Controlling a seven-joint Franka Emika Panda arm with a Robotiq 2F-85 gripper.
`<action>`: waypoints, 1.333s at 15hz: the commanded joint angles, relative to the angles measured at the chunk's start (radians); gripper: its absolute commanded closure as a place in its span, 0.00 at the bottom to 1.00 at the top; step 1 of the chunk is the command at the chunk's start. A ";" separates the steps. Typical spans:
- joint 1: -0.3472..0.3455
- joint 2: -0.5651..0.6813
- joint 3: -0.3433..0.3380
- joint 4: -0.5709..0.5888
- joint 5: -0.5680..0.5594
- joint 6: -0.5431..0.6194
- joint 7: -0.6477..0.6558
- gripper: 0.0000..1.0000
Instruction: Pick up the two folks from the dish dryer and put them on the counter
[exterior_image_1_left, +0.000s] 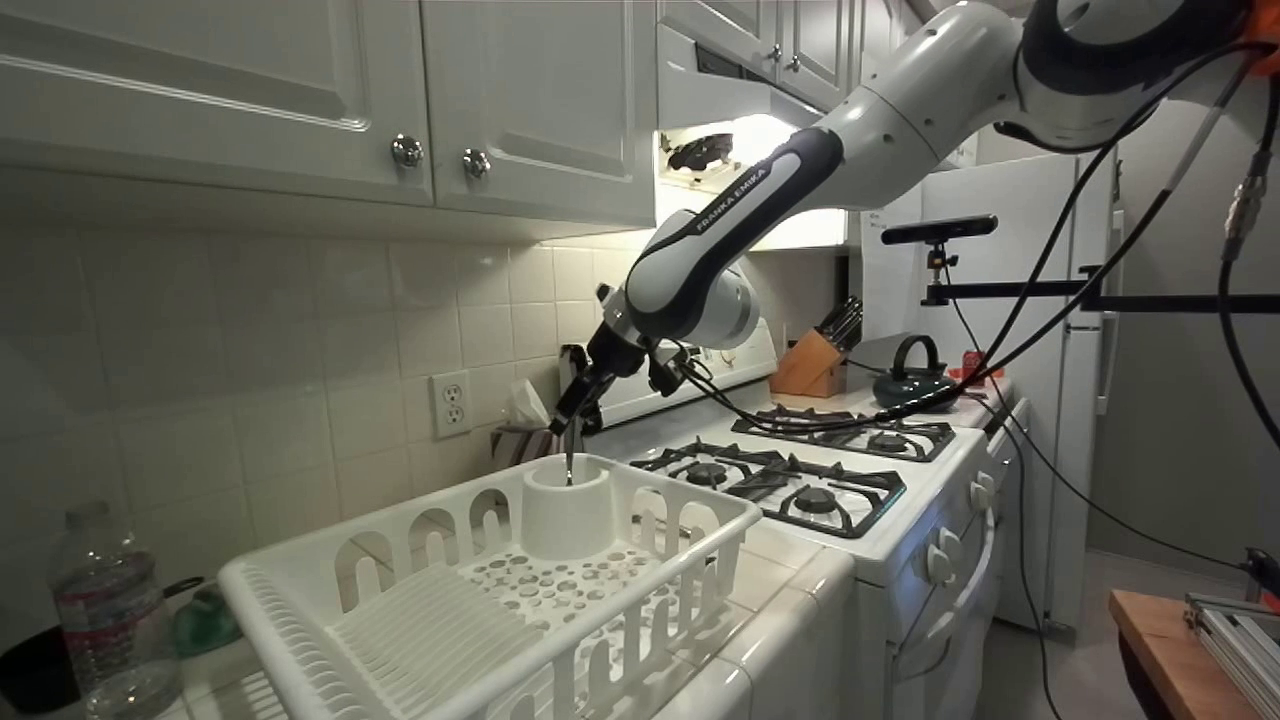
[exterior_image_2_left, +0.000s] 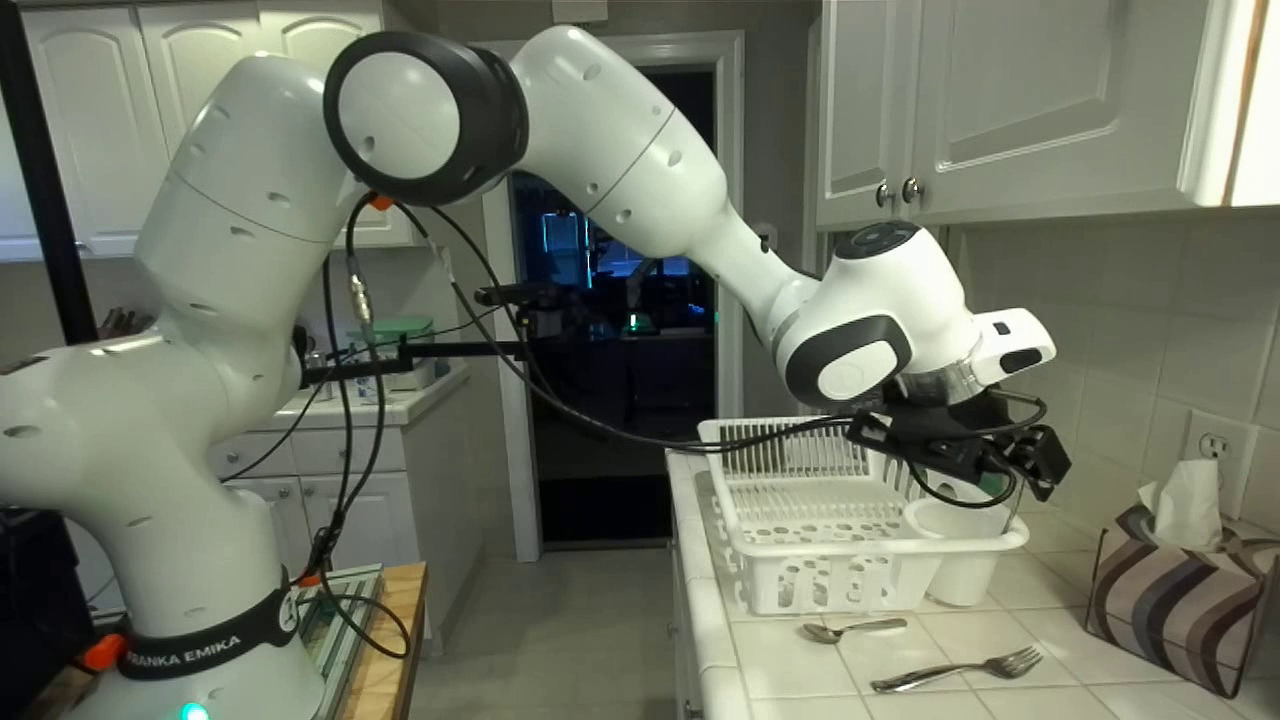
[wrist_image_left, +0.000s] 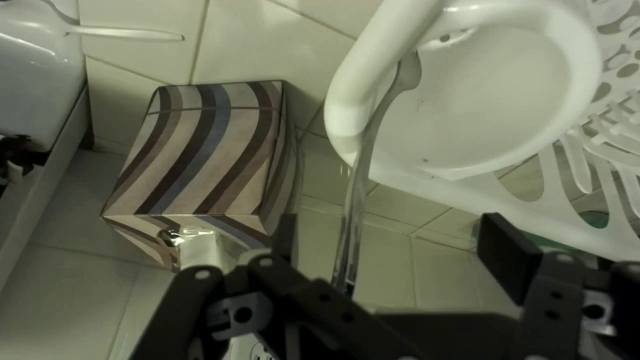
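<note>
Tool (wrist_image_left: 396, 245) spread, nothing gripped. Slender silver metal utensil (wrist_image_left: 358, 187), likely second fork, between jaws, propped near-upright by round white plastic cup (exterior_image_1_left: 568, 525) below, so graspable. Silver metal fork (exterior_image_2_left: 955, 671) on white-tiled table (exterior_image_2_left: 785, 668), below tool, probably already placed.

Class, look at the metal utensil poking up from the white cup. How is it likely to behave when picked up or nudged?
The utensil looks like shiny metal, so it will probably be stiff. Its slender, smooth-looking handle may slip or twist in a grip. Because it juts above the cup, a sideways nudge would likely tilt it.
</note>
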 joint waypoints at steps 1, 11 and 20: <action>0.022 0.046 -0.012 0.064 -0.052 -0.012 0.058 0.23; 0.031 0.077 -0.013 0.098 -0.076 -0.012 0.082 0.99; 0.034 0.072 -0.016 0.093 -0.078 -0.008 0.089 1.00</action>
